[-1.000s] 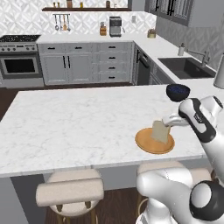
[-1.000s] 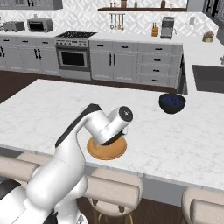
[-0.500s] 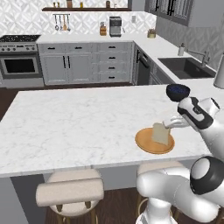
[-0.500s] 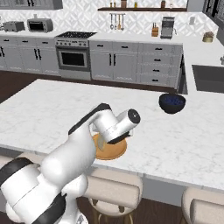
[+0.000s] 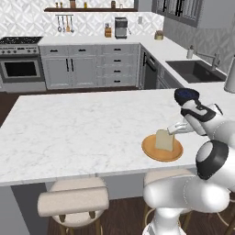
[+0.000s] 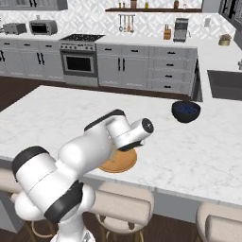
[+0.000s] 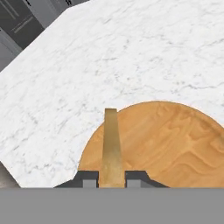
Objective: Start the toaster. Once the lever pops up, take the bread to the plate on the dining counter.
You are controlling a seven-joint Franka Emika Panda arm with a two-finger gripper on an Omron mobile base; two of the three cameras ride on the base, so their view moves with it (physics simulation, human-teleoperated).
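The dining counter (image 5: 82,133) is a broad white marble slab with padded stools (image 5: 73,199) tucked under its near edge. On it, close to that edge, sits the plate (image 5: 162,148), round and orange-brown, with a dark blue bowl (image 5: 186,95) well apart behind it.

The bread (image 5: 164,140) stands on edge over the plate, slightly tilted; its lower edge appears to be at or just above the wood, and contact cannot be confirmed. In the hand view the bread (image 7: 112,148) runs edge-on as a thin tan strip over the plate (image 7: 175,144), set toward the plate's rim, not its middle.

The gripper (image 5: 176,129) reaches in from the right, jaws drawn narrow and clamped on the slice's crust edge; the two finger tips (image 7: 89,180) bracket the slice closely on either side.

Assessment: the step in hand is the placement. To do it well, the slice should be lowered until its bottom edge clearly bears on the wood, ideally a little further toward the plate's centre, before the jaws part. Released upright, it will likely topple; tipping it inward keeps the fall on the plate and off the marble. The jaws should open only slightly and withdraw straight back, so neither finger drags the crust.
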